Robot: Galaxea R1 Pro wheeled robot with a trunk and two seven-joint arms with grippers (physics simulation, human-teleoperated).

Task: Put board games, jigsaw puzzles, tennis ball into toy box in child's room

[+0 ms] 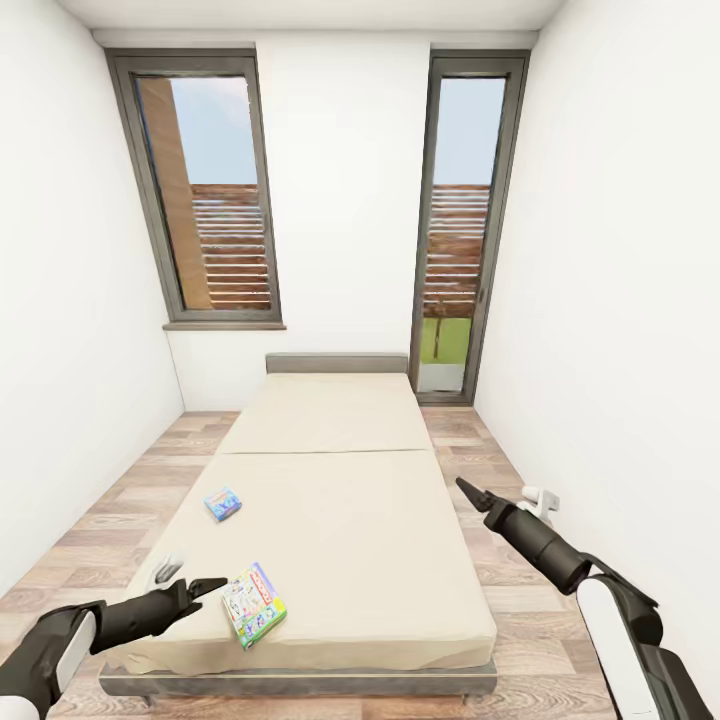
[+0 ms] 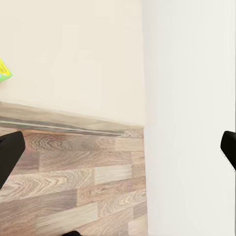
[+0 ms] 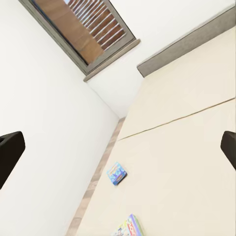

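The bed (image 1: 340, 520) fills the middle of the head view, its beige cover reaching from the grey headboard (image 1: 337, 362) at 12 o'clock down to the frame edge at 6 o'clock. Two board games lie flat on the cover toward its left side: the small blue game (image 1: 223, 503) at about 9 o'clock of the bed's centre, and the white-green game (image 1: 253, 604) nearer the foot at about 7 o'clock. The left end effector (image 1: 205, 587) hovers over the bed's near left corner, its black fingers close together in the head view, though its wrist view shows the two tips at opposite edges, so they look spread; it holds nothing. The white-green game sits just beside it, at its 3 o'clock, not touching. The blue game lies farther off, at the left end effector's 12 o'clock. The right end effector (image 1: 472, 493) hangs past the bed's right edge over the plank floor (image 1: 100, 510), pointing toward 10 o'clock, fingers apart in its wrist view and empty; both games lie well apart from it, across the bed at its 9 and 8 o'clock. Two tall windows (image 1: 205, 190) stand in the far wall.
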